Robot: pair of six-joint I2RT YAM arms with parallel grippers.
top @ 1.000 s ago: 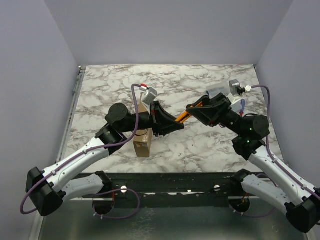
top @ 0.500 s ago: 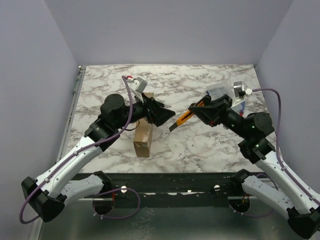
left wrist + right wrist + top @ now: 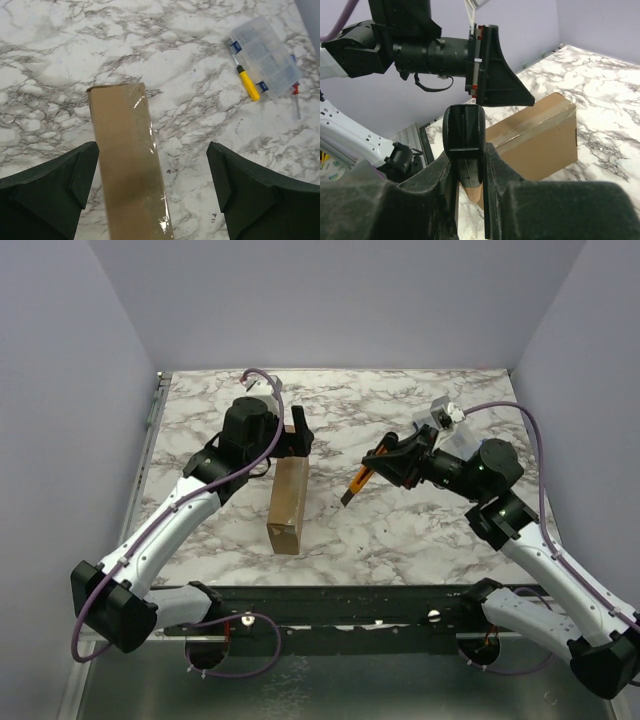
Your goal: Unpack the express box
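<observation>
The express box [image 3: 287, 502] is a plain brown cardboard box, taped along its seam and standing on a narrow edge at the table's middle left. In the left wrist view the express box [image 3: 127, 165] runs lengthwise below my left gripper [image 3: 151, 167], which is open, empty and nearer the box's right side. From above, the left gripper [image 3: 298, 436] hovers over the box's far end. My right gripper [image 3: 384, 457] is shut on an orange-and-black utility knife [image 3: 357, 481], held in the air to the right of the box. That knife's blade end [image 3: 465, 132] points toward the express box [image 3: 542, 142].
A clear plastic compartment case [image 3: 265, 47] lies on the marble table [image 3: 400, 530] at the far right. A yellow-handled screwdriver [image 3: 248, 85] rests beside it. Lilac walls close in the table on three sides.
My left gripper has opened, left the knife and swung back to the far end of the box. The right gripper still holds the knife and has shifted slightly.
</observation>
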